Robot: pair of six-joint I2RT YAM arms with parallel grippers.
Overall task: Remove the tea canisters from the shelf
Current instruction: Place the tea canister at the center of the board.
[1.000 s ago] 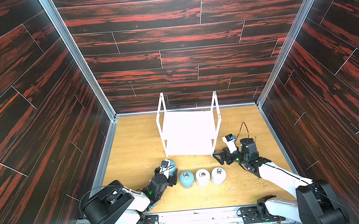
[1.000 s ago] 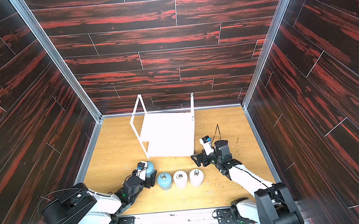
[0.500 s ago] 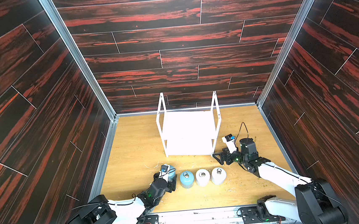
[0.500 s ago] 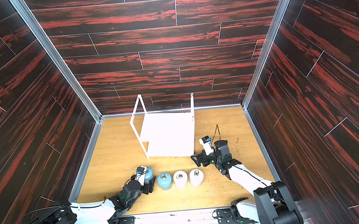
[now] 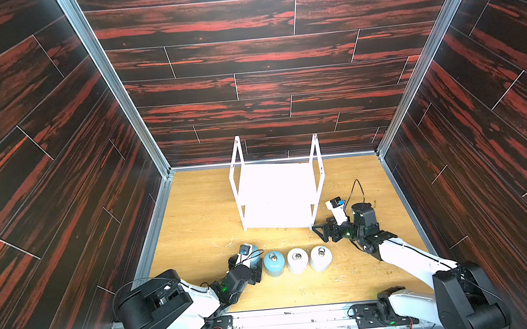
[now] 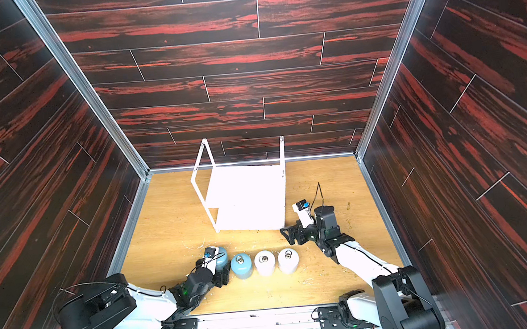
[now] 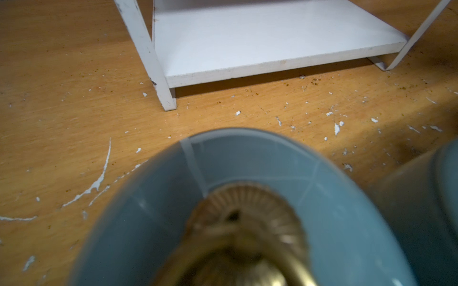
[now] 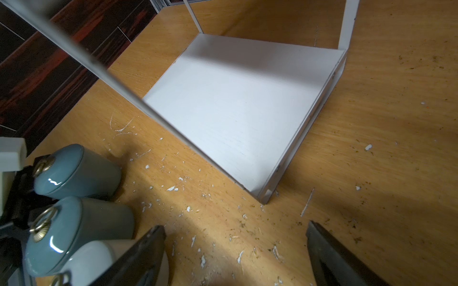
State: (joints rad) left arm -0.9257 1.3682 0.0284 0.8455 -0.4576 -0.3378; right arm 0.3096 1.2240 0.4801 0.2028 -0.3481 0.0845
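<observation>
As the left gripper (image 5: 246, 266) hangs over its load: it sits right on top of the end light blue canister (image 5: 254, 253), and the brass ring pull (image 7: 243, 237) fills the left wrist view. Its fingers are hidden in every view, so pinching or letting go, I cannot tell.
Canister under it: upright, and it looks seated on the wooden tabletop (image 5: 195, 215). It stands just beside the second light blue canister (image 5: 274, 262), on the side away from the right arm.
Rest of the row: the near white canister (image 5: 297, 259) and then the far white canister (image 5: 320, 257) carry on away from the left gripper, both upright.
Shelf (image 5: 277, 196): out ahead of both grippers, with both white boards bare.
Right gripper (image 5: 320, 233): jaws spread wide with nothing between them. It is low over the table by the shelf's near corner post, apart from the row.
Step in hand: setting down the fourth and last canister, so the removal looks all but done.
Next move calls for: jaws fully apart, then a straight lift clear of the ring pull, with no sideways drift into the neighbour.
Changed since a second ago: gripper and canister have come a touch closer to the row. The left shoulder dipped and swung back. The right arm and the other three canisters have not budged.
</observation>
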